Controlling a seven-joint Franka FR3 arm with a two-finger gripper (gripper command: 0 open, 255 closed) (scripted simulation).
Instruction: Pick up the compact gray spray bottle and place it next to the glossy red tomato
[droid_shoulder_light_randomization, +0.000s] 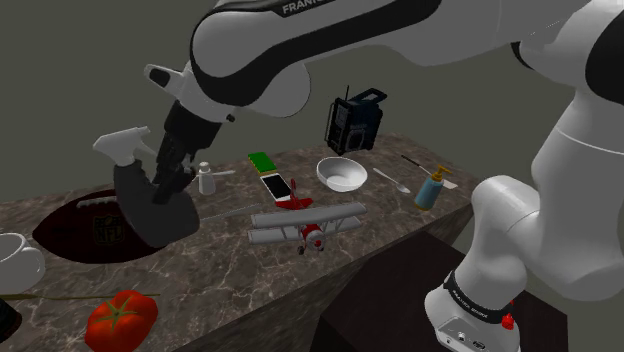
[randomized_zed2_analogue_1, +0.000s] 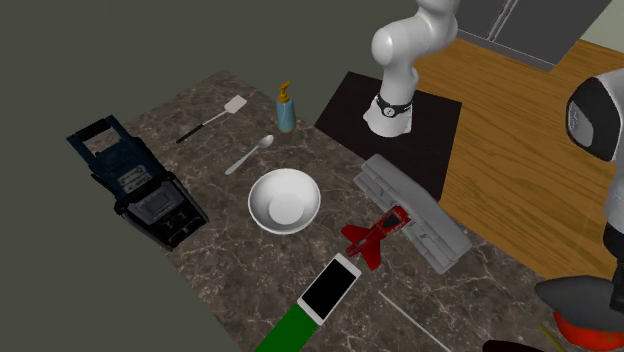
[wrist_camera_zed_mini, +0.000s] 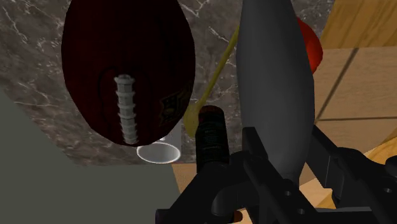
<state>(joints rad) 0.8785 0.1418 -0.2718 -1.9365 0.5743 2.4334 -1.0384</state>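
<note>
The end effector clasps the gray bottle above the football; the arm reads "FRAN".

Glossy white, rounded arm segments with dark joint bands, one lettered FRANKA. Just above the stand, a black collar bears small white print and a red dot. The gripper is all black.

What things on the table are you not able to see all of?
- Football: shoulder view, one end hidden behind the spray bottle.
- Tomato: wrist view, mostly behind the spray bottle.
- White cup: shoulder view, cut off by the left edge.
- Green flat item: second exterior view, cut off by the bottom edge.
</note>
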